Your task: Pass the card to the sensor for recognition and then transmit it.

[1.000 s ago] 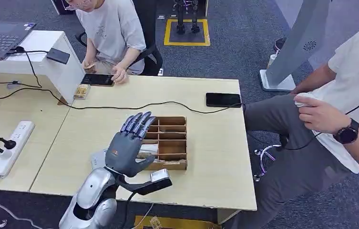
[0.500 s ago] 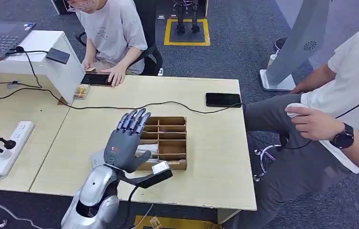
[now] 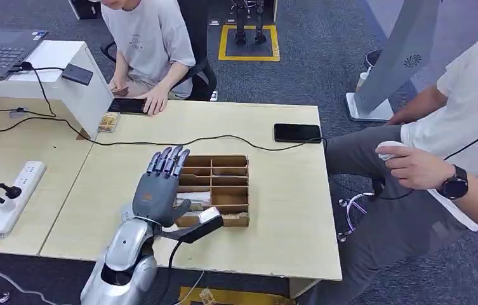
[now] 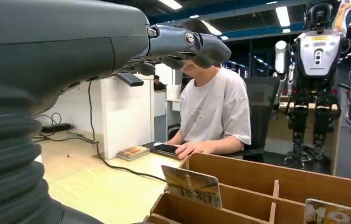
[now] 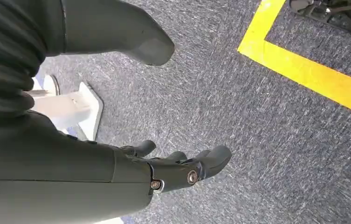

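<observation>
Hovering over the wooden divider box [image 3: 217,184] on the counter [image 3: 287,210], the left hand [image 3: 158,190] was held empty, fingers extended; a card [image 4: 193,185] stood inside.

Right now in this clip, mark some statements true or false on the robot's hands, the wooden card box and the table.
1. The left hand hovers open beside the compartmented wooden box. True.
2. The left hand grips a card. False: it holds nothing.
3. A black phone lies on the light wooden table. True.
4. The right hand rests on the table. False: it hangs over grey carpet.
</observation>
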